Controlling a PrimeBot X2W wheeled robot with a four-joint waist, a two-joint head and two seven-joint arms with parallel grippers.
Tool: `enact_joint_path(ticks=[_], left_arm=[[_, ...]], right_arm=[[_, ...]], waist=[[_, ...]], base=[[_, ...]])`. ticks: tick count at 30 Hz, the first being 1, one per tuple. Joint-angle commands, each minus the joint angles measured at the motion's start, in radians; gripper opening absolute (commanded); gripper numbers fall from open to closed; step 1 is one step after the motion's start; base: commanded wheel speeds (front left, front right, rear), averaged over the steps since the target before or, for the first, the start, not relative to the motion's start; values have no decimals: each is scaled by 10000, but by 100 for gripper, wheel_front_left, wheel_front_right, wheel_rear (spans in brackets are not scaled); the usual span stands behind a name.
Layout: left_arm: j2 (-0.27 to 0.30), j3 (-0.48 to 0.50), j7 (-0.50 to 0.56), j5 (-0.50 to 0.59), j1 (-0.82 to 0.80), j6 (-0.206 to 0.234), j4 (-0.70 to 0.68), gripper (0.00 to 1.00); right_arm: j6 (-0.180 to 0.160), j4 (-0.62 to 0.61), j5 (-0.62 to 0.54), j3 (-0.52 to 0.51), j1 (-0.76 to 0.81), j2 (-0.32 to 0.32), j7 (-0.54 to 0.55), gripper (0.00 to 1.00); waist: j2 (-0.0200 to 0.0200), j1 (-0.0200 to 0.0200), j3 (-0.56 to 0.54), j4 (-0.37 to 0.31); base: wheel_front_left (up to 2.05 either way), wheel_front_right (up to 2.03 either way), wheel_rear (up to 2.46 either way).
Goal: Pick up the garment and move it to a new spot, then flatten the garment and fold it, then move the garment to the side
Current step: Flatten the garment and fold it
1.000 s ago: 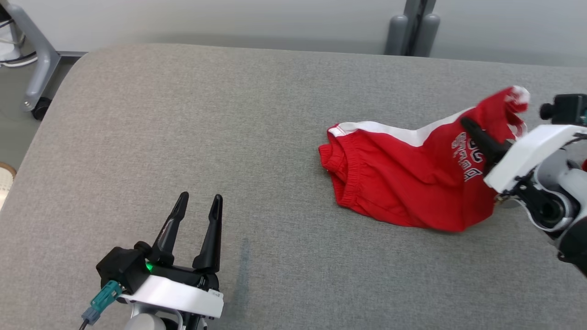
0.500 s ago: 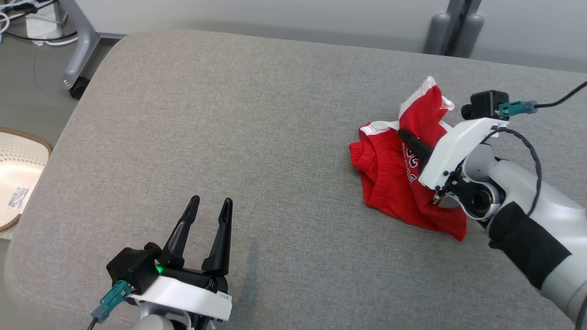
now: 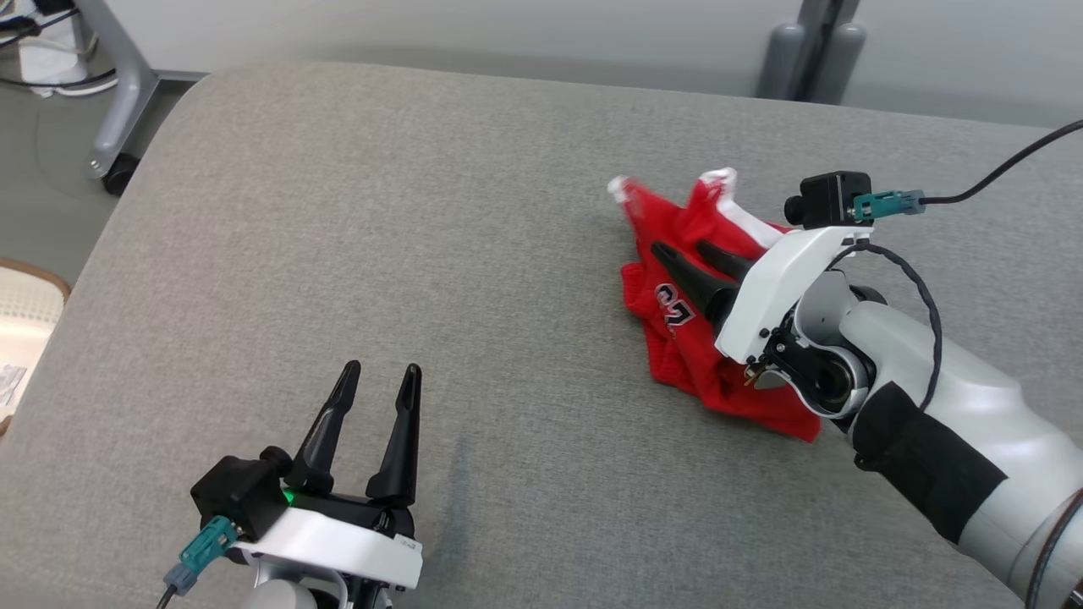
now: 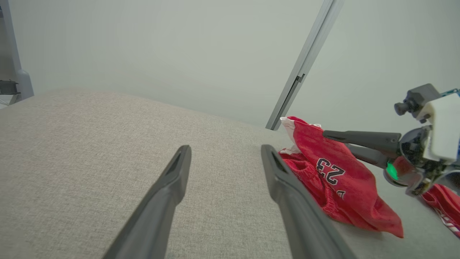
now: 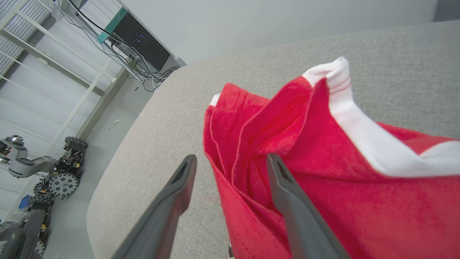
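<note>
Resting on grey cloth-covered table [image 3: 338, 211] — red garment [image 3: 685, 364].

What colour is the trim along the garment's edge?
White trim on the crumpled red fabric garment; clearest in the right wrist view.

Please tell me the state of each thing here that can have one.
garment, crumpled in a heap on the grey table, not flattened or folded
right gripper, open, a fold of the garment between its jaws
left gripper, open, empty, away from the garment
</note>
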Motion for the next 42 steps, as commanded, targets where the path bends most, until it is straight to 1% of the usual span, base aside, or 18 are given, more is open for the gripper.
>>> enact_joint_path(ticks=[1, 5, 9, 13, 15, 17, 18, 21, 22, 23, 24, 29, 32, 38, 42], left_arm=[[31, 89, -11, 75, -66, -14, 18, 100], [33, 192, -11, 166, 70, -29, -38, 100], [33, 322, -11, 222, 181, -52, -104, 100], [34, 333, -11, 241, 206, -67, -209, 100], [34, 336, -11, 222, 262, -80, -249, 100], [32, 336, -11, 203, 296, -76, -271, 100], [34, 329, -11, 205, 268, -90, -270, 100], [32, 309, -11, 220, 225, -111, -260, 100], [32, 298, -11, 221, 198, -117, -260, 100], [35, 276, -11, 220, 169, -124, -255, 100], [35, 244, -11, 215, 139, -131, -246, 100], [32, 197, -11, 106, 75, -148, -212, 100], [34, 173, -11, 32, 72, -144, -186, 100], [34, 29, -11, -122, 3, -124, -151, 100], [34, 37, -11, -170, 38, -58, -144, 100]], right_arm=[[3, -282, -122, 34, 127, -221, -283, 100], [5, -1072, -245, -45, 256, -705, -930, 100], [5, -1752, -395, -302, 454, -1431, -1845, 100], [5, -1918, -679, -769, 735, -2159, -2555, 100], [5, -1847, -804, -1147, 1030, -2375, -2710, 100], [5, -1751, -950, -1526, 1328, -2469, -2763, 100], [5, -1662, -1189, -1937, 1545, -2451, -2771, 100], [5, -1418, -1688, -2341, 1876, -2164, -2767, 100], [5, -1342, -1783, -2377, 1987, -1999, -2762, 87], [3, -1214, -1911, -2359, 2024, -1903, -2763, 37], [3, -1044, -2030, -2315, 1992, -1827, -2763, 1], [5, -257, -2568, -2005, 1700, -1205, -2682, 0], [3, 200, -2789, -1800, 1577, -872, -2449, 0], [3, 1045, -2537, -1763, 1517, -137, -1893, 0], [5, 1152, -2446, -1591, 1646, 279, -1659, 0]], waist=[[0, 0, -131, -228], [0, 0, -298, -548], [0, 0, -419, -842], [0, 0, -479, -969], [0, 0, -495, -999], [0, 0, -497, -1021], [0, 0, -496, -1032], [0, 0, -491, -1014], [0, 0, -488, -996], [0, 0, -482, -967], [0, 0, -470, -920], [0, 0, -405, -603], [0, 0, -366, -384], [0, 0, -257, 97], [0, 0, -178, 396]], base=[[0, 0, 0], [0, 0, 0], [0, 0, 0], [0, 0, 0], [0, 0, 0], [0, 0, 0], [0, 0, 0], [0, 0, 0], [0, 0, 0], [0, 0, 0], [0, 0, 0], [0, 0, 0], [0, 0, 0], [0, 0, 0], [0, 0, 0]])
